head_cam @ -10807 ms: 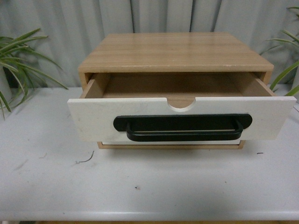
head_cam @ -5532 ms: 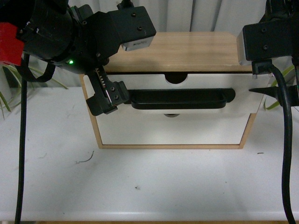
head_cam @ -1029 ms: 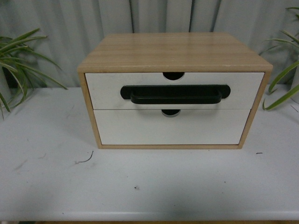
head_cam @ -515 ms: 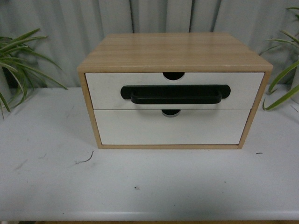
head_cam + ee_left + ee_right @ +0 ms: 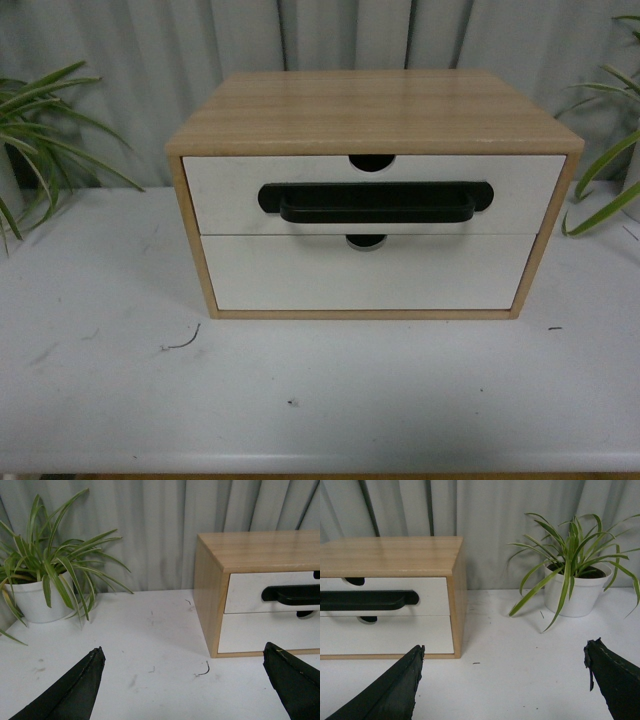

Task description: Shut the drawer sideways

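The drawer (image 5: 230, 190) has a white front, a long black bar handle (image 5: 375, 201) and a notch in its top edge. It sits flush in the light wood cabinet (image 5: 370, 105), shut. It also shows in the left wrist view (image 5: 245, 592) and the right wrist view (image 5: 430, 592). Neither arm shows in the front view. My left gripper (image 5: 185, 680) is open and empty over the table, left of the cabinet. My right gripper (image 5: 502, 680) is open and empty over the table, right of the cabinet.
A second white drawer without a handle (image 5: 365, 272) sits below the first. The cabinet stands on a white table (image 5: 300, 400). A potted plant (image 5: 47, 587) stands at the left and another (image 5: 570, 580) at the right. Grey curtain behind.
The drawer was pulled out at first; both arms then came to the cabinet and it shut. Over the last second nothing has moved and the arms are out of the front view.
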Tool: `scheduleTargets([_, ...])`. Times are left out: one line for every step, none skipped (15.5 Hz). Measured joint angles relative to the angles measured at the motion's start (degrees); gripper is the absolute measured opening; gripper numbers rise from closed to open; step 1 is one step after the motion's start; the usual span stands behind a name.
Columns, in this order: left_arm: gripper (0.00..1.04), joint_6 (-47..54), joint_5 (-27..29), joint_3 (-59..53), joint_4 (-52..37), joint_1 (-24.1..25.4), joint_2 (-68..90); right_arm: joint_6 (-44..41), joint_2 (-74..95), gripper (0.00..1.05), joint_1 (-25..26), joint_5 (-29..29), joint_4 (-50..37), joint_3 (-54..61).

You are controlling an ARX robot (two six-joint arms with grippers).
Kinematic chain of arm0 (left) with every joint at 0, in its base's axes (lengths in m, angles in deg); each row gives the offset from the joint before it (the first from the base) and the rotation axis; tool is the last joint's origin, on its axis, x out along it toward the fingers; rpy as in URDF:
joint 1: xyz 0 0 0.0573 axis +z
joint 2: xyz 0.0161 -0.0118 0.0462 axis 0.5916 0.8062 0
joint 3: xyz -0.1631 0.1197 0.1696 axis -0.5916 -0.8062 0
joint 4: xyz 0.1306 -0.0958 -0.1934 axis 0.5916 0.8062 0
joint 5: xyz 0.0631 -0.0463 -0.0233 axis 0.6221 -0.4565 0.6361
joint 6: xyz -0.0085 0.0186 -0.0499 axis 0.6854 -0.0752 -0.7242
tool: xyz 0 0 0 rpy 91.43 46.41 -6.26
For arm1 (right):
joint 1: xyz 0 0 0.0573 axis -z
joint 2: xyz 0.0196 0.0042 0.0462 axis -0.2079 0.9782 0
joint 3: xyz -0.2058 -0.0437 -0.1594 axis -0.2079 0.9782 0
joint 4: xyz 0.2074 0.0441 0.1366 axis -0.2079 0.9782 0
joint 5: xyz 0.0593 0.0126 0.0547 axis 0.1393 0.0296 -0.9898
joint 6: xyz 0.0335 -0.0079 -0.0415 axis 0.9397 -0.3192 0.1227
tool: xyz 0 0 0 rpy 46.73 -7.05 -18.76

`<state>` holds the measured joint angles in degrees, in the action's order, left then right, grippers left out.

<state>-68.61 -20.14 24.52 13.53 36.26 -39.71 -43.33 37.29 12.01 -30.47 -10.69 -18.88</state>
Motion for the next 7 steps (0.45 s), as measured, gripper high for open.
scheduleTargets([0.98, 0.0, 0.0, 0.0, 0.0, 0.0, 0.0, 0.0, 0.0, 0.98, 0.0, 0.0, 0.0, 0.0])
scheduleTargets([0.98, 0.0, 0.0, 0.0, 0.0, 0.0, 0.0, 0.0, 0.0, 0.98, 0.0, 0.0, 0.0, 0.0])
scheduleTargets([0.98, 0.0, 0.0, 0.0, 0.0, 0.0, 0.0, 0.0, 0.0, 0.98, 0.0, 0.0, 0.0, 0.0])
scheduleTargets([0.98, 0.0, 0.0, 0.0, 0.0, 0.0, 0.0, 0.0, 0.0, 0.98, 0.0, 0.0, 0.0, 0.0])
scheduleTargets([0.98, 0.0, 0.0, 0.0, 0.0, 0.0, 0.0, 0.0, 0.0, 0.98, 0.0, 0.0, 0.0, 0.0])
scheduleTargets([0.98, 0.0, 0.0, 0.0, 0.0, 0.0, 0.0, 0.0, 0.0, 0.98, 0.0, 0.0, 0.0, 0.0])
scheduleTargets([0.98, 0.0, 0.0, 0.0, 0.0, 0.0, 0.0, 0.0, 0.0, 0.98, 0.0, 0.0, 0.0, 0.0])
